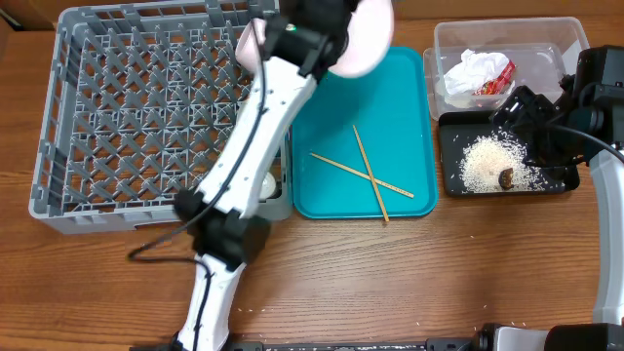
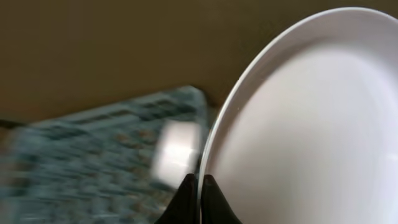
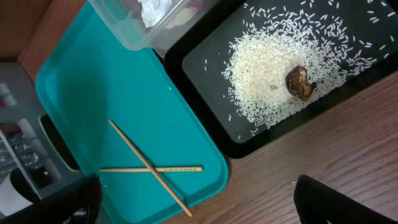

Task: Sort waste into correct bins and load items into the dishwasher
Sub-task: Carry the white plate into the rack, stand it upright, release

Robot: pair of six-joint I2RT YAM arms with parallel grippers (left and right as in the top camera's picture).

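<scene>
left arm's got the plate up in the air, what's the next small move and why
Probably swing the left gripper leftward over the grey rack, then lower. It pinches the white plate by the rim, and the plate hangs above the far edge of the teal tray, not yet over the rack's pegs.

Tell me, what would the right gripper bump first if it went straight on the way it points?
Probably the shallow black rectangular tray holding loose white rice grains, near its rim beside the teal plastic serving tray. Nothing shows between it and the open right gripper, though depth is hard to judge.
</scene>
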